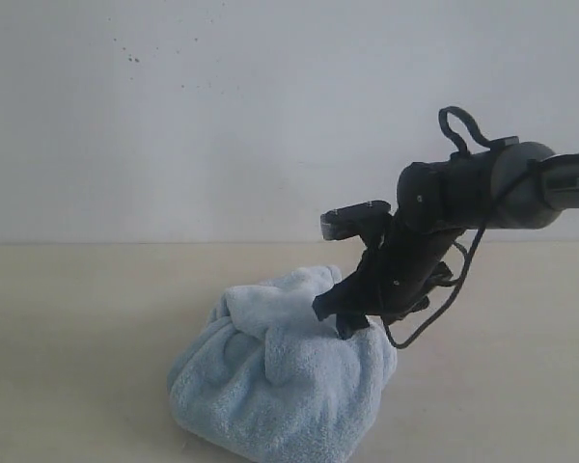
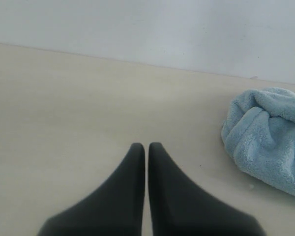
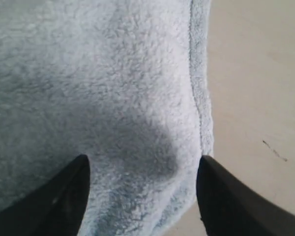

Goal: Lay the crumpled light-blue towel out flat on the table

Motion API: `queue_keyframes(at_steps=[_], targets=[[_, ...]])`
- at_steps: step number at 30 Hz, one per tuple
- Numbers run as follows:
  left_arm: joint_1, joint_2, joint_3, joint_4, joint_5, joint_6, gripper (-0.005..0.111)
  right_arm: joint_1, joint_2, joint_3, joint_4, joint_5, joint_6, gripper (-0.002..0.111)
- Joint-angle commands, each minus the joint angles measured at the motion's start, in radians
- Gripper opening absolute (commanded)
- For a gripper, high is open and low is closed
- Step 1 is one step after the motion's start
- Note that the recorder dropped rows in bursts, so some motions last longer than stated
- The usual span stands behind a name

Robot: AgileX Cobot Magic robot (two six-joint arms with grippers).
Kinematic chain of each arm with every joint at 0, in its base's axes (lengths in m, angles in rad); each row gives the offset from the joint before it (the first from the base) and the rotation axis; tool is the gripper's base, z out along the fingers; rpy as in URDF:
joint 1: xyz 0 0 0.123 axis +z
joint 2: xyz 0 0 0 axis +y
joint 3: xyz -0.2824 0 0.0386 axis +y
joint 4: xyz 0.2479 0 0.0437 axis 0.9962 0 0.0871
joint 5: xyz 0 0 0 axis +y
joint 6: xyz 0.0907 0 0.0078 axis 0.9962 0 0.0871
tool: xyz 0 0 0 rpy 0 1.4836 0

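Note:
The light-blue towel (image 1: pixel 270 376) lies in a crumpled heap on the beige table (image 1: pixel 68 328), low in the middle of the exterior view. My right gripper (image 1: pixel 345 323) comes in from the right and rests on the heap's upper right side. Its wrist view shows it open (image 3: pixel 143 164), with a fold of towel (image 3: pixel 113 88) and a hemmed edge between the spread fingers. The left gripper (image 2: pixel 146 146) is shut, empty, well above bare table; the towel (image 2: pixel 268 142) lies off to one side of it. The left arm does not show in the exterior view.
A white-grey wall (image 1: pixel 222 116) rises behind the table's far edge. Bare table surface extends to the left and right of the towel heap.

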Motion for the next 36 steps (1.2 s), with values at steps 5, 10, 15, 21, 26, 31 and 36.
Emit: queue_keyframes(at_steps=[5,10,15,21,26,31,36], targets=[[-0.008,-0.002,0.003,0.002,0.000,0.005,0.004,-0.066,0.063,-0.003,0.171,0.002,-0.112,0.057],[-0.008,-0.002,0.003,0.002,0.000,0.005,0.004,-0.066,0.063,-0.003,0.276,0.003,-0.211,0.023],[-0.008,-0.002,0.003,0.002,0.000,0.005,0.004,-0.066,0.061,-0.003,0.340,-0.007,-0.193,0.000],[-0.008,-0.002,0.003,0.002,0.000,0.005,0.004,-0.066,-0.031,-0.003,0.294,-0.012,-0.228,0.000],[-0.008,-0.002,0.003,0.002,0.000,0.005,0.004,-0.066,-0.215,-0.003,0.123,-0.071,-0.202,0.000],[-0.008,-0.002,0.003,0.002,0.000,0.005,0.004,-0.066,-0.409,-0.003,-0.002,-0.132,-0.107,0.000],[-0.008,-0.002,0.003,0.002,0.000,0.005,0.004,-0.066,-0.487,-0.003,0.000,-0.029,-0.157,0.000]])
